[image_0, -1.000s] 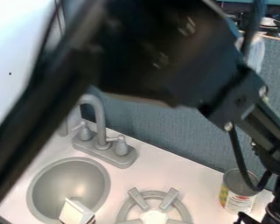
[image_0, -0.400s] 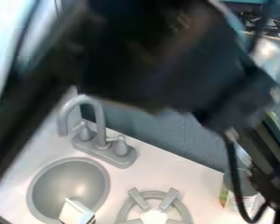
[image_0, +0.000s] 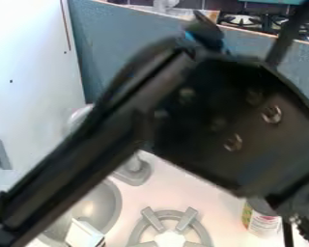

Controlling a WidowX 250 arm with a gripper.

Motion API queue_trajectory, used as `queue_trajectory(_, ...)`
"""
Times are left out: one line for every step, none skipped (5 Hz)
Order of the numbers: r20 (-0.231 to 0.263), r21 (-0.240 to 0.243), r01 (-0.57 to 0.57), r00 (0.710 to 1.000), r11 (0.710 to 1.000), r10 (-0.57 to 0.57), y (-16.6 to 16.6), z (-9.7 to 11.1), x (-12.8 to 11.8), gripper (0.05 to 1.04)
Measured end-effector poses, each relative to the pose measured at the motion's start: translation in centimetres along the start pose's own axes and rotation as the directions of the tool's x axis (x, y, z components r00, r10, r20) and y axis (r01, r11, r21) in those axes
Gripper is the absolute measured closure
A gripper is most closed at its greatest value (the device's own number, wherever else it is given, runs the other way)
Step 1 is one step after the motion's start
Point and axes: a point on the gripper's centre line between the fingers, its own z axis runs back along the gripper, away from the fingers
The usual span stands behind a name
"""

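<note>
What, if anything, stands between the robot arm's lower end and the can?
Nothing visible does. In view, the arm's lower end overlaps the can at its upper right; the burner sits off to the left.

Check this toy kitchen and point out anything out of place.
A white, boxy item sits tilted in the sink, an odd spot for it. I see no spill, though the arm hides part of the scene.

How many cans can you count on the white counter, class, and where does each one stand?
1: the can stands near the right edge, right of the grey burner in the picture. Others may be hidden behind the black arm.
</note>
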Motion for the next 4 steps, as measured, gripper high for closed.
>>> queue_trajectory(-0.014, -0.003, -0.003, 1.000, 1.000, 0.003, 0.1, -0.2, -0.1, 0.462)
queue_trajectory(-0.022, 0.028, -0.029, 0.999, 0.999, 0.029, 0.5, 0.1, 0.0, 0.461)
queue_trajectory(-0.027, 0.073, -0.051, 0.998, 0.996, 0.053, 1.1, 0.4, -0.1, 0.395)
queue_trajectory(-0.032, 0.078, -0.067, 0.997, 0.995, 0.069, 1.1, 0.4, -0.1, 0.145)
